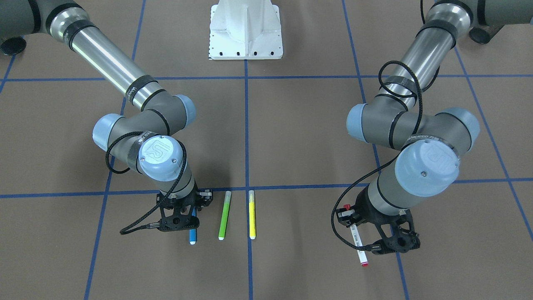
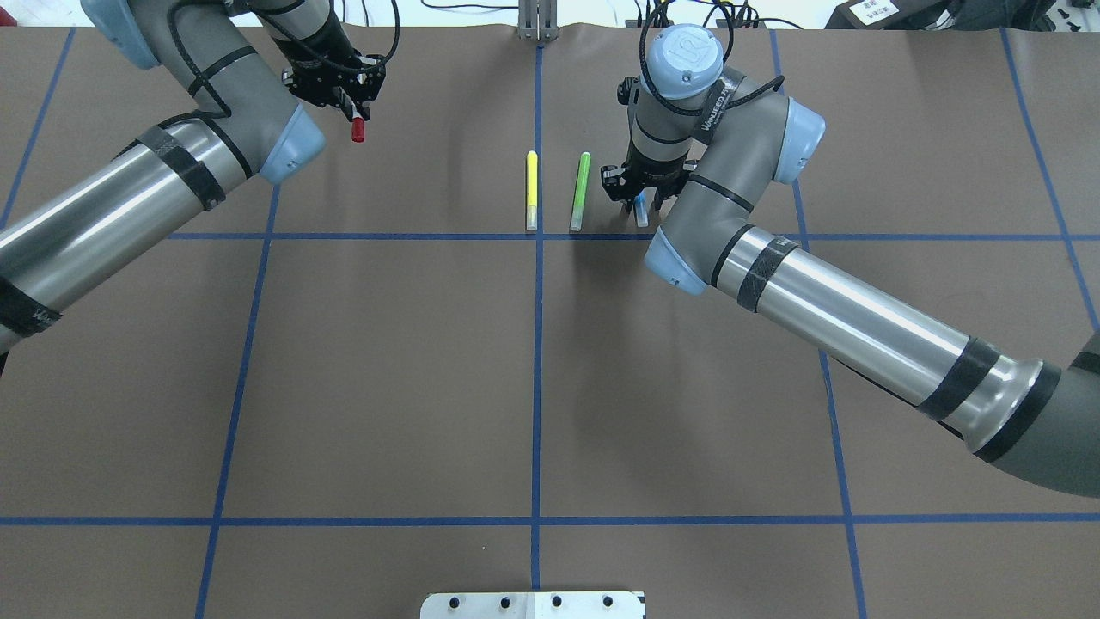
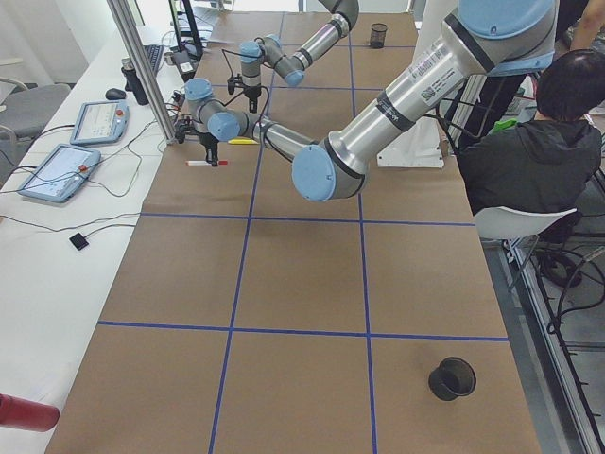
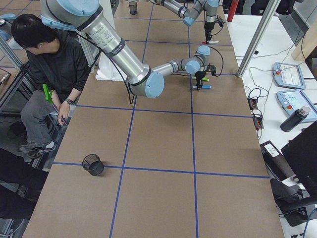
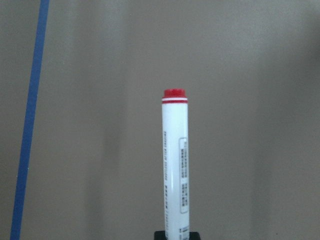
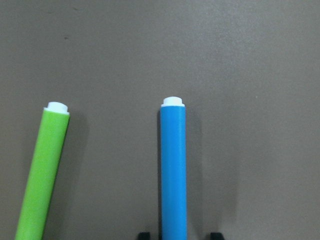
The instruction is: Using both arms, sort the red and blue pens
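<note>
Sorting barely begun: left gripper [image 1: 349, 217] clamped on red marker [image 1: 357, 239], well apart from other pens; right gripper [image 1: 193, 208] jaws apart, straddling blue pen [image 1: 193, 238] flat on table [image 1: 291, 125] beside green pen [image 1: 224, 214]. Both deliveries left.

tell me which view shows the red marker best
The left wrist-mounted view: the red marker stands in the centre, with its white barrel, printed text and red end all sharp. The front-facing view shows it partly hidden by the left gripper. Overhead shows only its red cap, and both side views show it tiny.
</note>
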Robot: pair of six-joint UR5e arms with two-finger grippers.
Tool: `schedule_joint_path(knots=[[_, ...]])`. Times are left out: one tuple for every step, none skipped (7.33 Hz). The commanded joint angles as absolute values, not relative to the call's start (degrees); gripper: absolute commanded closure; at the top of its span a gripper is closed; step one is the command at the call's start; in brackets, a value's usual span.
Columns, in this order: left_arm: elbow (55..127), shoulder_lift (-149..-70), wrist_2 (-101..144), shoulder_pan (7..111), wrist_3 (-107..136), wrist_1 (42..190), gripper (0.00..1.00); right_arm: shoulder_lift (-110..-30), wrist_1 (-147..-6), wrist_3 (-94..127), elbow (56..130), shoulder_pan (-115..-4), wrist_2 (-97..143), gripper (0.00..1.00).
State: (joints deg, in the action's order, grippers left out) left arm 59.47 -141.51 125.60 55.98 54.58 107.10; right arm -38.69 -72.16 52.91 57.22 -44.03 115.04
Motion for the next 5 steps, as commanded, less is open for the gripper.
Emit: schedule_joint_path(knots=[[59.41,-141.5,125.6,55.99,54.67,106.96,1.0,-38.76,-72.16,52.91,57.22,-43.95,115.05,0.63],[59.5,-141.5,125.6,56.07,54.67,107.05,1.0,-38.76,-72.16,53.0,57.22,-43.86,115.05,0.85],[59.5,-141.5,125.6,56.25,54.67,107.05,1.0,-38.76,-72.16,53.0,57.22,-43.77,114.96,1.0],[59.5,-141.5,125.6,56.42,54.67,106.96,1.0,-38.67,-72.16,53.09,57.48,-43.77,115.05,1.0],[59.41,-141.5,125.6,56.6,54.67,106.96,1.0,-38.67,-72.16,53.09,57.83,-43.86,115.05,1.0]])
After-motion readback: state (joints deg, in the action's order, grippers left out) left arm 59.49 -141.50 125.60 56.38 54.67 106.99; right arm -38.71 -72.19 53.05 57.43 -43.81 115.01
